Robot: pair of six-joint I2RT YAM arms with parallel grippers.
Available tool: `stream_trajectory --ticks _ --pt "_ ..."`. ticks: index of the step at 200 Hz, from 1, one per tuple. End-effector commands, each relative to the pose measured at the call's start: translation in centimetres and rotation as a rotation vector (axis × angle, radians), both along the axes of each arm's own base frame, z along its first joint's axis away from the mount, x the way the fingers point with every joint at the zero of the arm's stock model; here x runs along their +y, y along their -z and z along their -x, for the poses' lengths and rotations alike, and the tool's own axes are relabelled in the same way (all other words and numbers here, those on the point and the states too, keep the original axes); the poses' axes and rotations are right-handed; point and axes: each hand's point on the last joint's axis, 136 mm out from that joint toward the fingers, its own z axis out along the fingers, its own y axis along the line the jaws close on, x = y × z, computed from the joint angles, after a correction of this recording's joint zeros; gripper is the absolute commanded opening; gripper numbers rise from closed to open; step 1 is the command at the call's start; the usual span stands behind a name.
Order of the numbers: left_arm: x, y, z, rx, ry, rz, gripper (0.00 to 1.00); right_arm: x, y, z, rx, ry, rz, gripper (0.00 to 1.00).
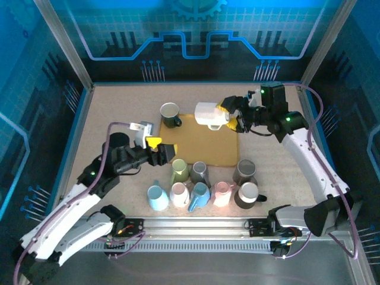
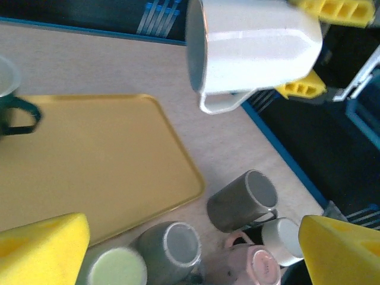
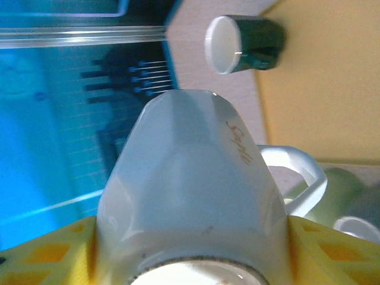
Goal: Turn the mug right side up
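My right gripper (image 1: 228,117) is shut on the white mug (image 1: 208,114) and holds it in the air over the far edge of the yellow tray (image 1: 205,148). The mug lies on its side, mouth pointing left and handle hanging down. From the right wrist, the mug (image 3: 190,190) is pinched near its base between the yellow pads (image 3: 335,252). The left wrist view has the mug (image 2: 255,50) at the top. My left gripper (image 1: 163,152) stands open over the tray's near left edge, its yellow fingers (image 2: 41,252) wide apart with nothing between them.
A dark green mug (image 1: 170,114) stands upright at the tray's far left corner. Several mugs crowd the near side of the table: light green (image 1: 180,171), grey (image 1: 199,172), grey (image 1: 244,171), light blue (image 1: 157,198), pink (image 1: 222,193), dark (image 1: 247,195).
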Motion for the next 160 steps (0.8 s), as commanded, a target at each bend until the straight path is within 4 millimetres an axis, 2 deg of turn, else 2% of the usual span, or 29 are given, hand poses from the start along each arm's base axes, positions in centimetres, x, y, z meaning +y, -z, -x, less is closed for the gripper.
stream_trajectory --ticks 1,29,65,97,143,160 --pt "-2.8 -3.6 -0.2 -0.163 0.131 0.204 0.91 1.0 -6.1 -0.8 -0.145 -0.057 -0.225 0.30" --pt "-3.8 -4.3 -1.2 -0.292 0.166 0.357 0.90 0.9 -7.4 -1.6 -0.132 -0.052 -0.332 0.30" --pt "-4.6 -5.8 -1.9 -0.514 0.220 0.482 0.82 1.6 -10.0 -1.8 -0.141 -0.079 -0.469 0.26" --pt "-6.3 -6.5 -4.0 -0.390 0.377 0.565 0.81 2.3 -11.6 -0.8 -0.170 -0.133 -0.478 0.26" --pt "-7.0 -7.7 -4.4 -0.512 0.408 0.506 0.86 2.9 -12.2 0.5 -0.209 -0.202 -0.490 0.25" --pt "-6.7 -7.5 -5.6 -0.485 0.396 0.510 0.86 3.3 -12.4 1.0 -0.219 -0.228 -0.504 0.24"
